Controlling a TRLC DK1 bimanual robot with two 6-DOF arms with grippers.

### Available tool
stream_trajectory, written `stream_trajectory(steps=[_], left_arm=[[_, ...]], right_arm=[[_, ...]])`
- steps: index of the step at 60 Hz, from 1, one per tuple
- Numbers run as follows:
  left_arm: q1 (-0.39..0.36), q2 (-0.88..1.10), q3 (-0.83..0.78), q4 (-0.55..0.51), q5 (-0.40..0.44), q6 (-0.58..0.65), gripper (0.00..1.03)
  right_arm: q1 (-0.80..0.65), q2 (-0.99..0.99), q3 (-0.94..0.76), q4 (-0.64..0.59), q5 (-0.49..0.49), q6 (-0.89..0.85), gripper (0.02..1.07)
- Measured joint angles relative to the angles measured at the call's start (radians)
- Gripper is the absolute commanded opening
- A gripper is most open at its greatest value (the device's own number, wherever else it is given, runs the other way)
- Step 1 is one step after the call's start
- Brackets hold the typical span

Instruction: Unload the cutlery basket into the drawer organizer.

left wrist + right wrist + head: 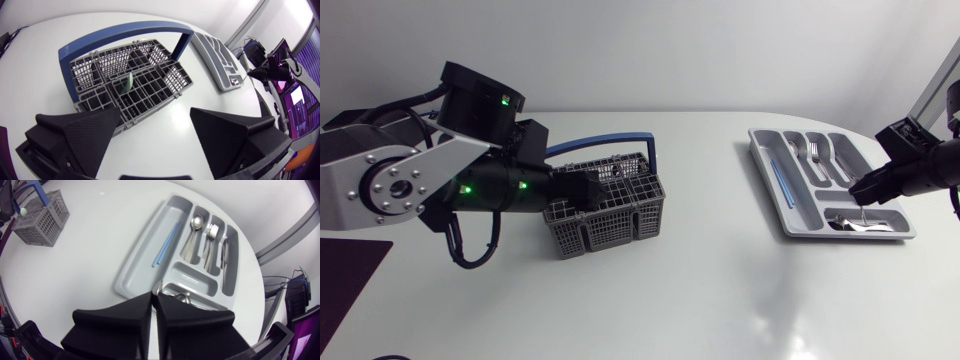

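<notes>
The grey cutlery basket (612, 208) with a blue handle stands left of the table's middle. My left gripper (588, 186) hovers over its left side, open with nothing between the fingers. In the left wrist view the basket (150, 85) lies ahead of the wide-open gripper (155, 125), and a pale green utensil (127, 82) stands in one cell. The grey drawer organizer (775, 190) is at the right. My right gripper (860, 200) hangs over its small front compartment, shut on a small silver piece of cutlery (159, 286) whose end reaches into that compartment.
The organizer (135, 275) holds two blue sticks (165, 245) in its long slot, a spoon (192, 232), forks (211, 237) and knives (225, 255). A dark mat (345, 280) lies at the front left corner. The table edge runs close behind the organizer.
</notes>
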Motion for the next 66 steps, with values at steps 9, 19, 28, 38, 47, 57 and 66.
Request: stream_trajectory(steps=[9,19,28,38,47,57,66], left_arm=[[-0.006,0.011,0.0,0.019,-0.014,0.003,0.98],[-0.006,0.021,0.0,0.035,-0.014,0.003,0.98],[-0.011,0.021,0.0,0.041,-0.015,0.01,0.98],[-0.011,0.027,0.0,0.059,-0.02,0.019,0.98],[-0.013,0.048,0.0,0.079,-0.037,0.025,0.96],[-0.027,0.062,0.0,0.108,-0.057,0.042,0.93],[-0.038,0.091,0.0,0.114,-0.114,0.066,0.9]], right_arm=[[-0.023,0.069,-0.031,0.132,0.092,-0.037,0.08],[-0.032,0.146,-0.033,0.221,0.151,-0.06,0.08],[-0.031,0.183,-0.042,0.283,0.206,-0.066,0.35],[-0.028,0.185,-0.08,0.356,0.276,-0.081,0.98],[-0.021,0.186,-0.114,0.371,0.29,-0.084,1.02],[-0.016,0.137,-0.137,0.37,0.289,-0.084,1.02],[0.008,0.053,-0.167,0.368,0.288,-0.079,1.02]])
